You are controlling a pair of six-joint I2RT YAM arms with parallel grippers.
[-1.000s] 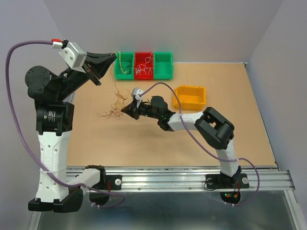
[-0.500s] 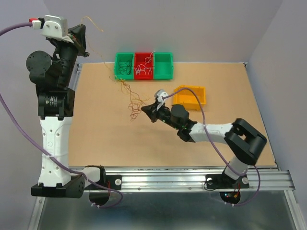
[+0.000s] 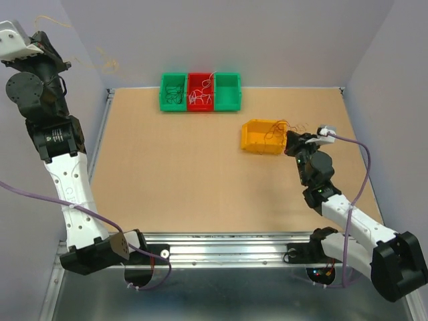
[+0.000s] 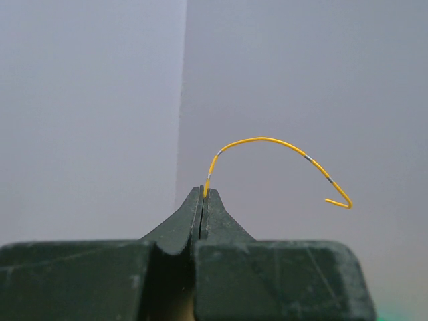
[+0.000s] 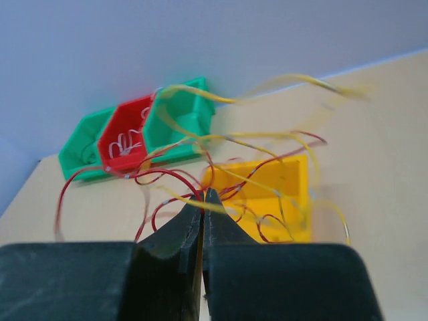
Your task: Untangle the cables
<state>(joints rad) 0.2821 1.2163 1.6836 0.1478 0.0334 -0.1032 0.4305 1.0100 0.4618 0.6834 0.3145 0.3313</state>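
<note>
The cables are split in two. High against the left wall, my left gripper (image 3: 61, 57) (image 4: 202, 194) is shut on one curved yellow wire (image 4: 267, 140), and faint thin strands (image 3: 107, 61) trail to its right in the top view. My right gripper (image 3: 288, 138) (image 5: 202, 198) is shut on a tangle of red and yellow wires (image 5: 200, 175). It holds them at the right rim of the yellow bin (image 3: 262, 137) (image 5: 287, 184), and the dark curls (image 3: 277, 127) hang over the bin.
A row of small bins stands at the back of the table: green (image 3: 172, 91), red (image 3: 200, 91), green (image 3: 227, 90). The left green one holds dark wires and the red one white wires. Grey walls enclose the cork tabletop (image 3: 187, 167).
My left arm swung up and far left, pulling a yellow wire out of the bundle. My right gripper shut on the remaining tangle and carried it from mid-table right to the yellow bin.
</note>
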